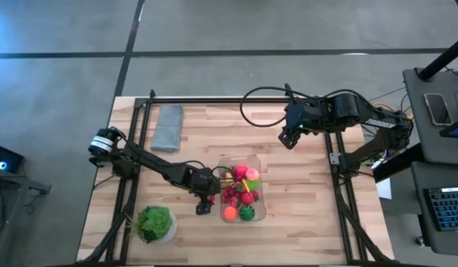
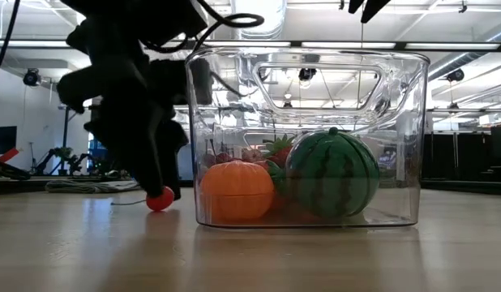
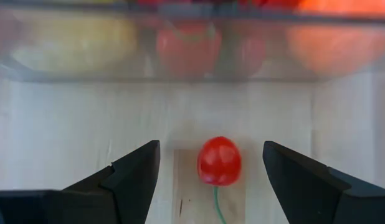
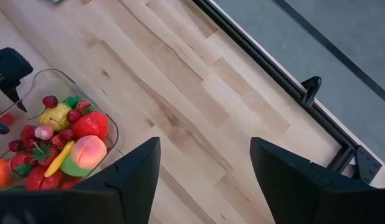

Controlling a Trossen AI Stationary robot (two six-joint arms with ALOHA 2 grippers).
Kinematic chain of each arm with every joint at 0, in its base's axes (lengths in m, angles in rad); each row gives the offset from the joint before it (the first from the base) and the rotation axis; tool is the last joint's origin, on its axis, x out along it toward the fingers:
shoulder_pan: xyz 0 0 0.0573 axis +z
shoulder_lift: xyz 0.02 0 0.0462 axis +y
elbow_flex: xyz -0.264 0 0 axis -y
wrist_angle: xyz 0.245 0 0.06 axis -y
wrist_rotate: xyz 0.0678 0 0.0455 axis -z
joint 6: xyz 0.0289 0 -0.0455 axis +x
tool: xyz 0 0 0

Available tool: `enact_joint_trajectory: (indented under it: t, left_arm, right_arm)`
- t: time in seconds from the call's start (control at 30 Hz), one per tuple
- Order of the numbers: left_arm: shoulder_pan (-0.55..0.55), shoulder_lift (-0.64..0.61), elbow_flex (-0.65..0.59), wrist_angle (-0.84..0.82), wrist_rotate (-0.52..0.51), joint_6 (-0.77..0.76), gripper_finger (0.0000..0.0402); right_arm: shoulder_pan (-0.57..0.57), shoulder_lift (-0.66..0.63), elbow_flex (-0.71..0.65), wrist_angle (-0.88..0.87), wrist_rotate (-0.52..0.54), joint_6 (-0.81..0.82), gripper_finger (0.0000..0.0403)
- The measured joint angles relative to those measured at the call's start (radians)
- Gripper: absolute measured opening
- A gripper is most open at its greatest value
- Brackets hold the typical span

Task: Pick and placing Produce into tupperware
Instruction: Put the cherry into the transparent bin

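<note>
A clear tupperware (image 1: pixel 260 212) (image 2: pixel 396 162) sits on the wood table, filled with produce: an orange (image 2: pixel 236 191), a striped green ball (image 2: pixel 333 174), a peach (image 4: pixel 88 151), a yellow piece (image 4: pixel 55 116) and several red berries. One red berry with a green stem (image 3: pixel 219 160) (image 2: pixel 160 199) lies on the table just left of the container. My left gripper (image 3: pixel 211 177) (image 1: pixel 204 205) is open, low over the table, its fingers standing on either side of that berry without touching it. My right gripper (image 4: pixel 205 168) (image 1: pixel 289 137) is open, raised over the far right of the table.
A grey-blue folded cloth (image 1: pixel 167 127) lies near the far left corner. A leafy green plant in a white pot (image 1: pixel 156 223) stands near the left front edge. Bare wood stretches right of the container and between it and the far edge.
</note>
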Motion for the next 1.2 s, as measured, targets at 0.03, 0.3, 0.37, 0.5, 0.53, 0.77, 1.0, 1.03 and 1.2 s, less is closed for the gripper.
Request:
enact_joint_trajectory:
  t: [0.03,0.3,0.37,0.5,0.53,0.77,1.0,1.03,1.2]
  left_arm:
    - [-0.002,0.010,0.000,0.000,0.000,-0.001,0.0270]
    - [-0.003,0.024,0.001,0.004,-0.007,-0.051,0.0269]
    - [-0.003,0.024,0.001,0.000,-0.012,-0.049,0.0264]
    - [-0.002,0.024,0.000,-0.005,-0.014,-0.043,0.0232]
    - [-0.002,0.023,0.000,-0.006,-0.015,-0.043,0.0222]
    - [-0.001,0.023,-0.001,-0.014,-0.025,-0.042,0.0168]
    - [-0.002,0.023,-0.001,-0.029,-0.021,-0.041,0.0159]
    - [-0.002,0.023,-0.001,-0.035,-0.021,-0.043,0.0159]
    - [-0.003,0.012,-0.001,-0.082,-0.013,-0.049,0.0159]
  right_arm:
    - [0.000,0.000,0.000,-0.003,0.000,0.000,0.0240]
    - [0.012,-0.009,0.000,-0.014,-0.091,0.012,0.0246]
    - [0.024,-0.009,0.000,-0.014,-0.101,-0.007,0.0245]
    - [0.084,-0.009,0.000,0.001,-0.164,-0.057,0.0242]
    - [0.111,-0.013,0.000,0.025,-0.162,-0.068,0.0242]
    - [0.322,-0.192,-0.171,0.583,-0.187,-0.247,0.0249]
    - [0.356,-0.460,-0.596,0.905,-0.196,-0.152,0.0244]
    - [0.356,-0.492,-0.643,0.951,-0.215,-0.157,0.0244]
    - [0.341,-0.617,-0.823,1.006,-0.189,-0.122,0.0248]
